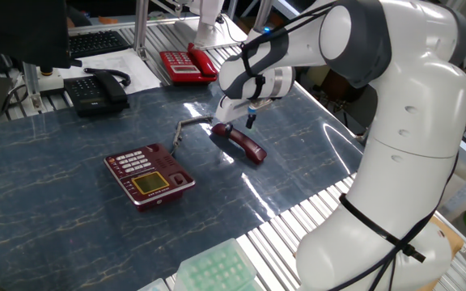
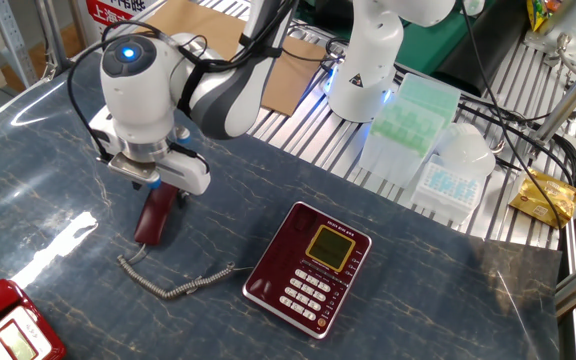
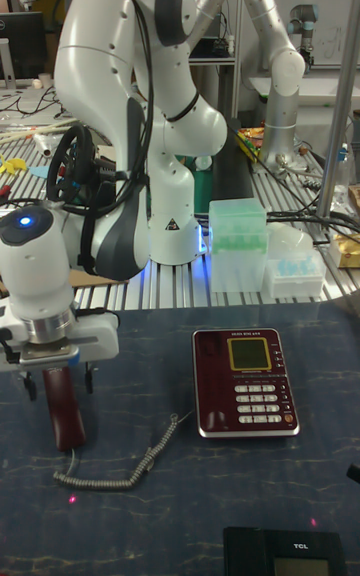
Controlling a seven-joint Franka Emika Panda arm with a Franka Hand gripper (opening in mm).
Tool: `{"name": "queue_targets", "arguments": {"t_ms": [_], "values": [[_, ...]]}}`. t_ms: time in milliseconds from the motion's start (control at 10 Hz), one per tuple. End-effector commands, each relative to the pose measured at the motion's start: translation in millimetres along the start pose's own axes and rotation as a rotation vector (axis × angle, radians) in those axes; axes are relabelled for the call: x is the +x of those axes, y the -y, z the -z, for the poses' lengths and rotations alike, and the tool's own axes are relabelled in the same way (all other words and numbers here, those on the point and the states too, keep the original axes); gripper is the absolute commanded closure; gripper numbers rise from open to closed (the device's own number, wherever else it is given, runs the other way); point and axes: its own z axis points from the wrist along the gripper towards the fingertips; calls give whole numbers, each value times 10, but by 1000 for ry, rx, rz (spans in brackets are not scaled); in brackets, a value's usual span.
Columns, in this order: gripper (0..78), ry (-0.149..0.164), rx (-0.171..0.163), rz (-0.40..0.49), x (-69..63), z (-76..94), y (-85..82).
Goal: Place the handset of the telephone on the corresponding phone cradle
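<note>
The dark red handset (image 1: 242,143) (image 2: 155,216) (image 3: 63,410) lies flat on the dark marbled table, its coiled grey cord (image 2: 173,285) (image 3: 115,473) trailing toward the telephone (image 1: 148,176) (image 2: 310,265) (image 3: 245,381). The phone cradle (image 1: 178,168) (image 2: 271,258) (image 3: 209,383), a recessed strip beside the pale buttons, has nothing in it. My gripper (image 1: 237,124) (image 2: 157,188) (image 3: 58,382) hangs open just over the handset's upper end. One finger stands on each side of the handset, and neither touches it.
A black phone (image 1: 95,87) (image 3: 290,551) and a bright red phone (image 1: 180,65) (image 2: 3,330) sit at the table's edges. Green tip boxes (image 2: 408,115) (image 3: 238,241) stand on the slatted bench past the table. A second white arm's base (image 2: 363,70) rises behind.
</note>
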Motion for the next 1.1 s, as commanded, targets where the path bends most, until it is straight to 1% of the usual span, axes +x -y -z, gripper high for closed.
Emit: {"name": "queue_targets", "arguments": {"t_ms": [100, 300, 700, 1100], "values": [[1, 14, -5, 14, 50, -92, 38], [1, 15, -5, 17, 59, -113, 40], [1, 35, -4, 18, 82, -185, 46], [1, 41, -4, 21, 109, -211, 54]]}}
